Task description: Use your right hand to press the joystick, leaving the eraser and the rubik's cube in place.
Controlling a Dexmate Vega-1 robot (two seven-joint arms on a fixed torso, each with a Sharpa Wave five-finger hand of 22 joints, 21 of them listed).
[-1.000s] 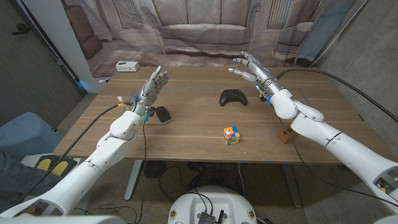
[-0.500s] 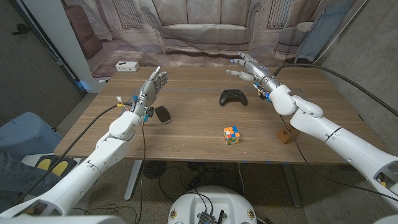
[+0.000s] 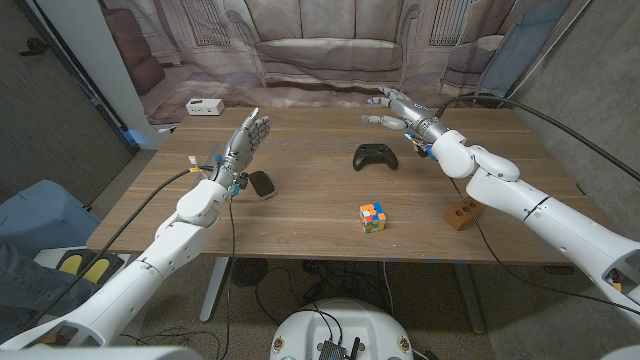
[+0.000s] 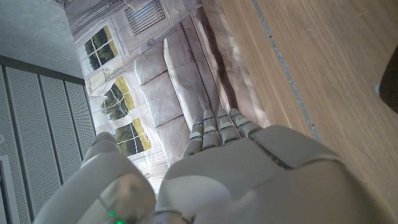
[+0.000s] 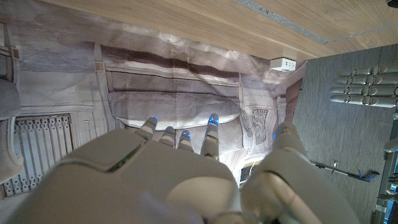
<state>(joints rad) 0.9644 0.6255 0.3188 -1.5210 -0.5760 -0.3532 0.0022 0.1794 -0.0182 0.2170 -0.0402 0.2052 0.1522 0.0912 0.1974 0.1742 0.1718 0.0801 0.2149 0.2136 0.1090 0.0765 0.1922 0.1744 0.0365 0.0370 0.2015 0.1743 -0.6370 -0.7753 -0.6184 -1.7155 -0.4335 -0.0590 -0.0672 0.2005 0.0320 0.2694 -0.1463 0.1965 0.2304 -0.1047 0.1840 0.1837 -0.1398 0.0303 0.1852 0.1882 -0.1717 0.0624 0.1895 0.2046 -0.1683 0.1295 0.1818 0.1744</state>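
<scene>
Nearest me, the rubik's cube (image 3: 372,217) sits near the table (image 3: 310,235) front edge, bare wood around it. The eraser (image 3: 262,184) lies just beside my left hand (image 3: 245,140), fingers straight and together, holding nothing. Farther out, the joystick (image 3: 375,156) rests mid-table; my right hand (image 3: 403,108) hovers beyond it, fingers spread, touching nothing; its wrist view catches a white box (image 5: 283,63) at the far edge

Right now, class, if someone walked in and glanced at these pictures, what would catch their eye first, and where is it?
Probably the two white arms reaching in, with the right hand raised, fingers spread, beyond the black joystick at mid-table. Next, the bright rubik's cube near the front edge. The left hand stands open just behind the dark eraser on the left.
</scene>
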